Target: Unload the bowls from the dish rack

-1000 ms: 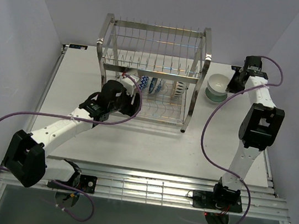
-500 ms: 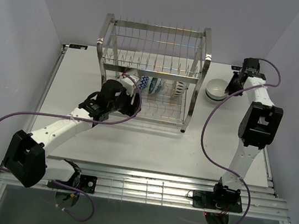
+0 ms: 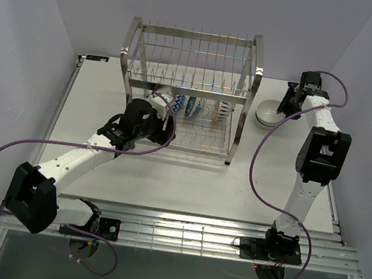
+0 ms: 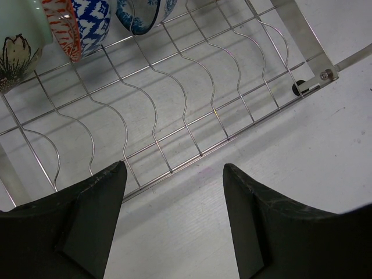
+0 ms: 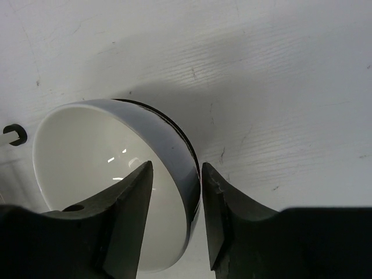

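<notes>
You will find one white bowl point(image 5: 99, 163) stacked in another bowl on the desk point(image 3: 166, 178), just right of the dish rack point(image 3: 190, 71). Your right pincer point(image 5: 176, 168) straddles its rim, jaws parted with a gap on the inner side, not clamped. Other patterned bowls point(image 4: 87, 23) stand on edge in the rack's lower tier. Your left pincer point(image 4: 174, 168) hovers at that tier's front edge, jaws wide, holding nothing.

left arm point(image 3: 76, 159), right arm point(image 3: 297, 197): white links, black joints | cables point(image 3: 253, 159): purple loops | pincer fingers point(image 4: 75, 226): matte black wedges
</notes>
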`<state>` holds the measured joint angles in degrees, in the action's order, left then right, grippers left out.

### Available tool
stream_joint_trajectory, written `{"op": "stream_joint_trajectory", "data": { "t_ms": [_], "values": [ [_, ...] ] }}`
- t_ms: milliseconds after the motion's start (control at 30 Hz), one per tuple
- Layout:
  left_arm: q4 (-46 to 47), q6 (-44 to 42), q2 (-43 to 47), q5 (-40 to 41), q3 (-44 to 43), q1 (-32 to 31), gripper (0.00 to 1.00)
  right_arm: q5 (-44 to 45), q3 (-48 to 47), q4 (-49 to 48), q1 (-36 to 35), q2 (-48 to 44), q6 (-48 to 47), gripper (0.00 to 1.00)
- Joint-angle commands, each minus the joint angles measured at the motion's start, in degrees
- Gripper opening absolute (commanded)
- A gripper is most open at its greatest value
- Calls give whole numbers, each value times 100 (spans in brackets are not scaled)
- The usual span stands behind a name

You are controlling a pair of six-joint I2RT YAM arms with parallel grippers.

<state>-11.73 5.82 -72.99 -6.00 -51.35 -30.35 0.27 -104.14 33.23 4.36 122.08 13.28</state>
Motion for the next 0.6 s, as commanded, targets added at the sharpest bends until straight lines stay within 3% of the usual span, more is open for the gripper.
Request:
{"op": "stream_joint_trajectory", "data": {
  "t_ms": [0,333,567],
  "values": [
    [144,121,180,-15,-85,143,78,253,-151,16,-49,-343,-45,45],
    [118,59,197,-59,-103,187,78,597,104,43,-49,-492,-53,32],
    [109,77,180,-129,-103,231,78,509,368,-89,-41,-519,104,8]
  ]
}}
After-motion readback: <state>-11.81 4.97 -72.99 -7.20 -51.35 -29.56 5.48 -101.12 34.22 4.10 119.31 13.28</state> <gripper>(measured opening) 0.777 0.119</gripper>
